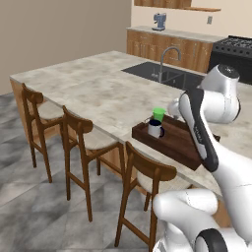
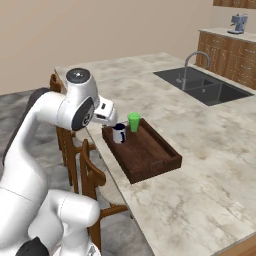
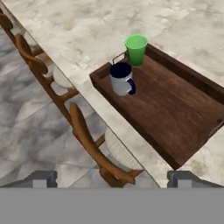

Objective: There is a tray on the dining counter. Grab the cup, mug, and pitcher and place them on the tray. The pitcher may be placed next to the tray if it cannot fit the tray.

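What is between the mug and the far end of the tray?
Bare wood. In the hand view, the tray floor beyond the mug holds nothing.

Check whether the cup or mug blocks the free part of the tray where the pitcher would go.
Nothing visible does. The cup and mug stand together at one end of the tray; the remaining floor is bare.

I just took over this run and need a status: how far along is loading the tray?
Done: the cup and the mug stand on the tray, at one end. In hand: nothing; the end effector is open above the dining counter edge and stools. Left: the pitcher, which I cannot find in these views.
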Tool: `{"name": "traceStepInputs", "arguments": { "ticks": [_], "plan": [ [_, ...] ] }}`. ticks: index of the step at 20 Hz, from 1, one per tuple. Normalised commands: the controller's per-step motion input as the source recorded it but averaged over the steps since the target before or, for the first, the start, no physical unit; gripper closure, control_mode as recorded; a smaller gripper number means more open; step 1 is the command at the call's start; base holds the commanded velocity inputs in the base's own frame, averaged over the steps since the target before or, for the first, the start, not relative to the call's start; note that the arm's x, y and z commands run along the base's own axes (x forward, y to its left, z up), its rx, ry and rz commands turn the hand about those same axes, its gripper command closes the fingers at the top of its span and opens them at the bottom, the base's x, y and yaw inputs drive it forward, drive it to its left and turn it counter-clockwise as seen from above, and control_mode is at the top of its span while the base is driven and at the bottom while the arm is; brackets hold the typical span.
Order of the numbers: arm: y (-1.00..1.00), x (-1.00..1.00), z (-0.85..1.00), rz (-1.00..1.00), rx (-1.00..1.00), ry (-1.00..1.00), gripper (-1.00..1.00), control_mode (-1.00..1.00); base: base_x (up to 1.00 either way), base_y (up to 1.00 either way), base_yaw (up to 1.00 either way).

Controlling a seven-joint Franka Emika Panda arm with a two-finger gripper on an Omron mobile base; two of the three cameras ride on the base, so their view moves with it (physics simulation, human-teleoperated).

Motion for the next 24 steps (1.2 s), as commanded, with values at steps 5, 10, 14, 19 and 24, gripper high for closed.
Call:
{"name": "traceStepInputs", "arguments": {
  "ticks": [5,10,14,19,24],
  "plan": [
    [0.16,-0.67,0.12,-0.06,0.0,-0.01,-1.0,-1.0,0.0,0.0,0.0],
    [0.23,-0.53,0.26,0.0,-0.02,0.06,-1.0,-1.0,0.0,0.0,0.0],
    [0.17,-0.54,0.14,0.0,-0.07,0.1,-1.0,-1.0,0.0,0.0,0.0],
    [0.1,-0.34,0.0,0.0,-0.1,0.07,-1.0,-1.0,0.0,0.0,0.0],
    [0.0,-0.15,0.0,0.0,0.0,0.03,-1.0,1.0,-0.51,-0.01,0.0]
  ]
}}
